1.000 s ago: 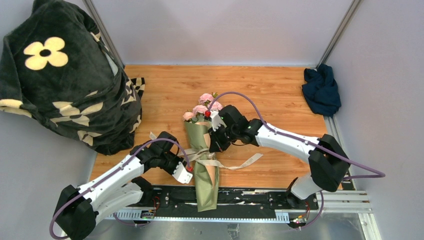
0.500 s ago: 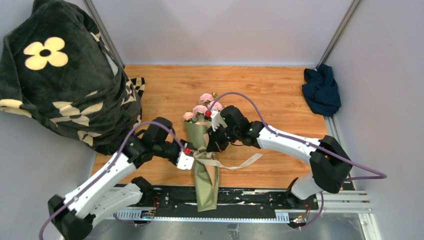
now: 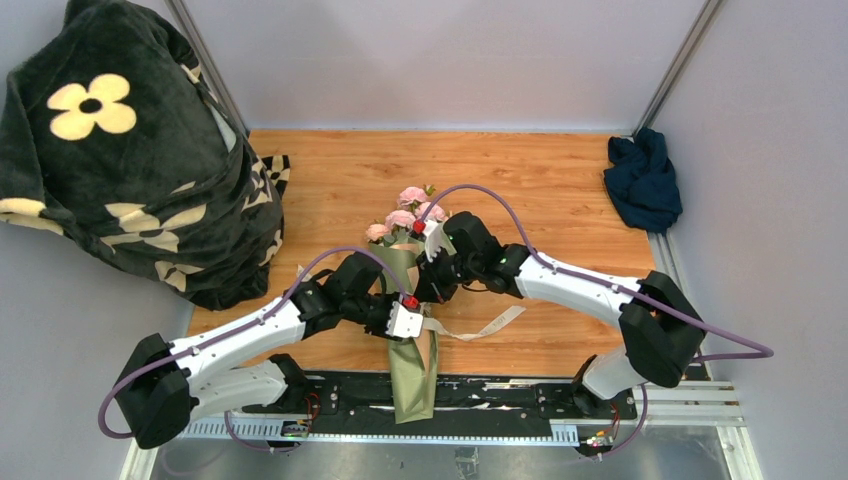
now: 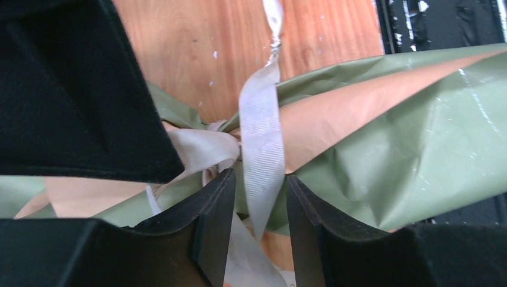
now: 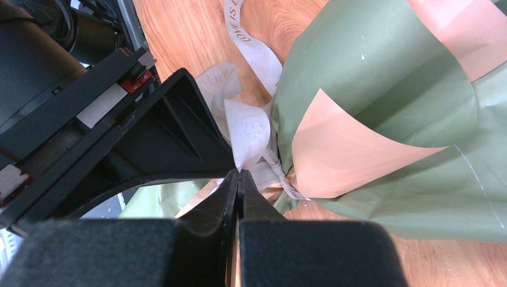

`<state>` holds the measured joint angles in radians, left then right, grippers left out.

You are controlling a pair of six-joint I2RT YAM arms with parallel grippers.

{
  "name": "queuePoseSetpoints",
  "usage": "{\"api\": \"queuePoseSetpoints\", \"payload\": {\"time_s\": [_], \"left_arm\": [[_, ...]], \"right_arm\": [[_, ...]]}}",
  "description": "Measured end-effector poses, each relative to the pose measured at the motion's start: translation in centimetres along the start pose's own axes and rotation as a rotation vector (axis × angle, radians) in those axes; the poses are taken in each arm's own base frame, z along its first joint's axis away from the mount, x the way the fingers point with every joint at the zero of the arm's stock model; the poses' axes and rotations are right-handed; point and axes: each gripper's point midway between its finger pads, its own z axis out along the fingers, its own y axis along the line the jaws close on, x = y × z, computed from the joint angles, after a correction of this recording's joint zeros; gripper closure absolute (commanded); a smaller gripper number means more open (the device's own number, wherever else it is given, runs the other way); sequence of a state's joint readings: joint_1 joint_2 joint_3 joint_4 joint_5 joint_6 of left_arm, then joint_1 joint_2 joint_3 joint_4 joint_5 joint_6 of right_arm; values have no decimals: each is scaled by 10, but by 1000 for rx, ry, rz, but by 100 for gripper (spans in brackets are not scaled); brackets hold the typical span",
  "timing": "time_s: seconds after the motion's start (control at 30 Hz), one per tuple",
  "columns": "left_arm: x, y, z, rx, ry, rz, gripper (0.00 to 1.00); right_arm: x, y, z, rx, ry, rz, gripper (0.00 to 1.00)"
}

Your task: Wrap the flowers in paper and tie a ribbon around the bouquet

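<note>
A bench [image 3: 330, 180] of warm orange-brown wood stands between plain pale grey walls [image 3: 440, 60] under even light, with slanting metal posts [image 3: 681, 60] rising at its far corners. A dark blanket [image 3: 120, 170] printed with cream flowers is heaped at the far left, its edge lying on the wood, and a crumpled navy cloth [image 3: 642, 185] lies at the far right edge. Along the near edge runs a black rail [image 3: 500, 396], with a strip of bare grey metal [image 3: 520, 462] below it.

Ribbon [image 5: 241, 27] carries printed words "LOVE IS", remainder unreadable.
</note>
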<state>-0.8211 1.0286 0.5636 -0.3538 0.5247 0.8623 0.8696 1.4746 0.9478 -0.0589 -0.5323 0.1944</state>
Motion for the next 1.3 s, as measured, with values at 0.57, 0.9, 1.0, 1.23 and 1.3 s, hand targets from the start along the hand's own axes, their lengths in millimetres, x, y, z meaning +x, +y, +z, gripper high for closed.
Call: {"api": "queuePoseSetpoints", "payload": {"time_s": [0.57,0.9,1.0,1.23,1.3], "left_arm": [[14,20,-11,-162,103,-77,100],[1,38,-15,-299,3,-382,100],[8,40,-10,-325,2,-429,100],[10,43,-6,-356,-19,-445,100],[9,46,-6,-363,-25,-442,100]], "right_arm": [[5,-3,-13,3,-17,-1,100],[5,20,-16,-144,-48,-45,91],[2,27,-16,-186,-60,-59,67],[-4,-1,-34,-135,-86,-33,50],[-14,-18,-49,-87,-131,-15,60]]}}
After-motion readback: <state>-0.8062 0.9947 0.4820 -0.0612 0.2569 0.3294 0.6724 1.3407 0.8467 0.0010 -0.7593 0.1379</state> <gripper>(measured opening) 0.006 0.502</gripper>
